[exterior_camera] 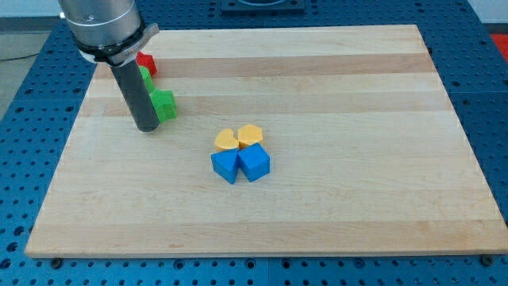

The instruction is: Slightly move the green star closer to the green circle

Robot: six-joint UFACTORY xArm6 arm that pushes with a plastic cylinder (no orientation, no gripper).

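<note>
My tip (pixel 148 127) rests on the board at the view's upper left. The green star (pixel 164 104) touches the rod's right side, just up and right of the tip. A second green block (pixel 144 76), probably the green circle, sits just above the star; the rod hides most of it, so its shape cannot be made out. A red block (pixel 146 62) lies right above that, partly hidden by the arm.
Near the board's middle, a tight cluster: a yellow heart-like block (pixel 226 140), a yellow hexagon-like block (pixel 251 134), and two blue blocks (pixel 225 164) (pixel 255 162) below them. The wooden board (pixel 333 199) ends close to the green and red blocks at the view's left.
</note>
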